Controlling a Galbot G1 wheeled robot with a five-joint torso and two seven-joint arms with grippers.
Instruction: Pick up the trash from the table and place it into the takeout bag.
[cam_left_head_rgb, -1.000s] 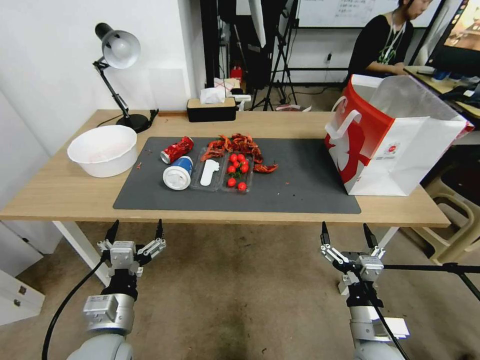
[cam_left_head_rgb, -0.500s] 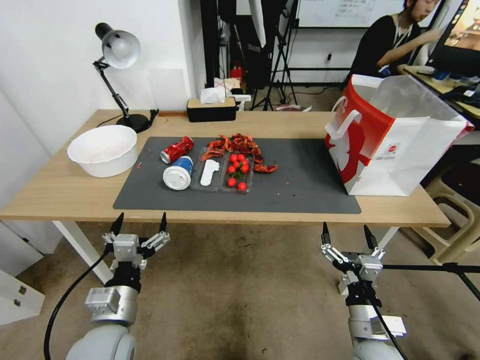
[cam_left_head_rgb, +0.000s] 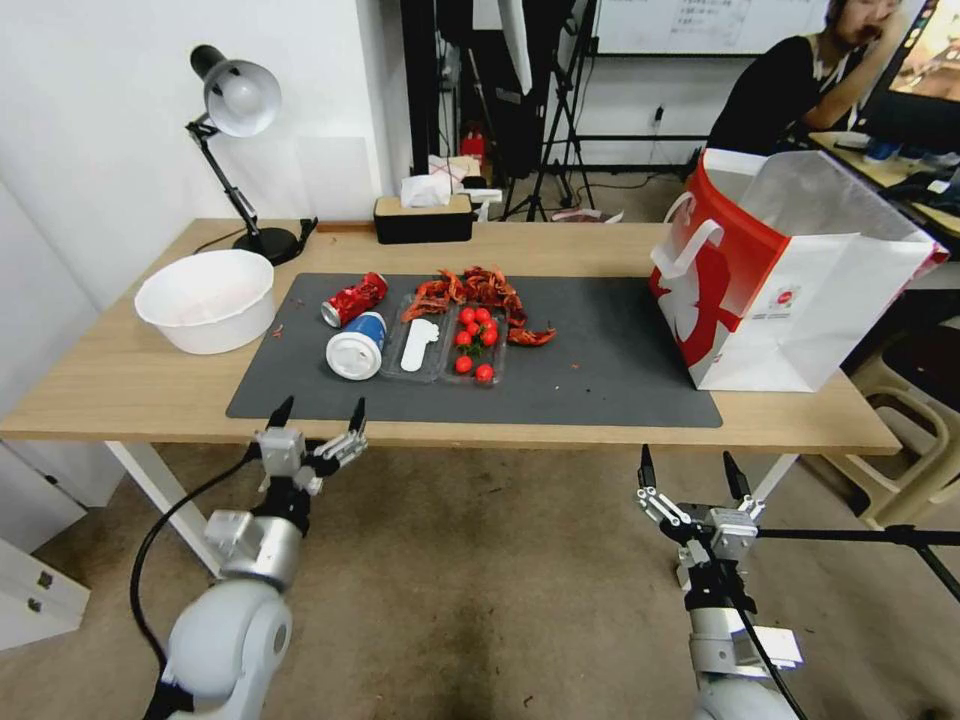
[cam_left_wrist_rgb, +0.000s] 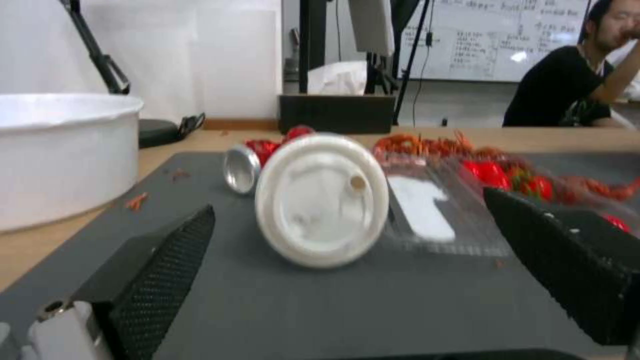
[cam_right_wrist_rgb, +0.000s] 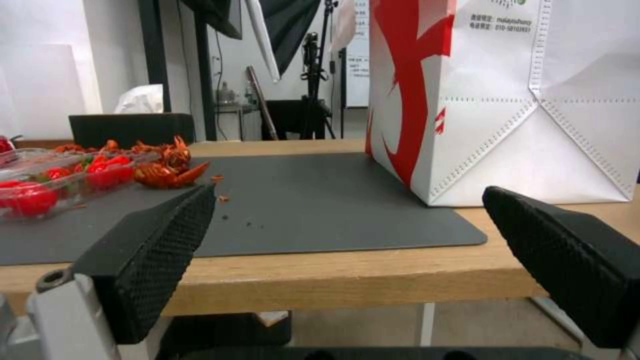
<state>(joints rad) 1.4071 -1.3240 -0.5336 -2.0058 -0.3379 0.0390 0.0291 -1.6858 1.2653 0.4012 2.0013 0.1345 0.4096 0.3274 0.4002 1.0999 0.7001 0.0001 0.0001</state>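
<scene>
The trash lies on the dark mat (cam_left_head_rgb: 600, 370) of the table (cam_left_head_rgb: 130, 385). A blue-white lidded cup (cam_left_head_rgb: 356, 346) (cam_left_wrist_rgb: 322, 200) rests on its side, lid toward me. A crushed red can (cam_left_head_rgb: 353, 299) (cam_left_wrist_rgb: 243, 165) is just behind it. Right of the cup sits a clear tray (cam_left_head_rgb: 445, 348) (cam_left_wrist_rgb: 427, 215) with red tomatoes, and red crayfish shells (cam_left_head_rgb: 480, 290) (cam_right_wrist_rgb: 167, 172) are heaped behind that. The takeout bag (cam_left_head_rgb: 780, 275) (cam_right_wrist_rgb: 507, 100) stands open at the mat's right end. My left gripper (cam_left_head_rgb: 318, 410) (cam_left_wrist_rgb: 348, 205) is open at the table's front edge, facing the cup. My right gripper (cam_left_head_rgb: 687, 462) (cam_right_wrist_rgb: 348, 192) hangs open below the table edge, near the bag.
A white round basin (cam_left_head_rgb: 207, 300) (cam_left_wrist_rgb: 60, 155) stands on the table's left. A desk lamp (cam_left_head_rgb: 235, 100) and a black tissue box (cam_left_head_rgb: 422, 218) are at the back. Bare mat lies between the tray and the bag. A beige chair (cam_left_head_rgb: 910, 440) stands to the right.
My left gripper has moved forward and to the right, up to the table's front edge in line with the cup. The right gripper has hardly moved.
</scene>
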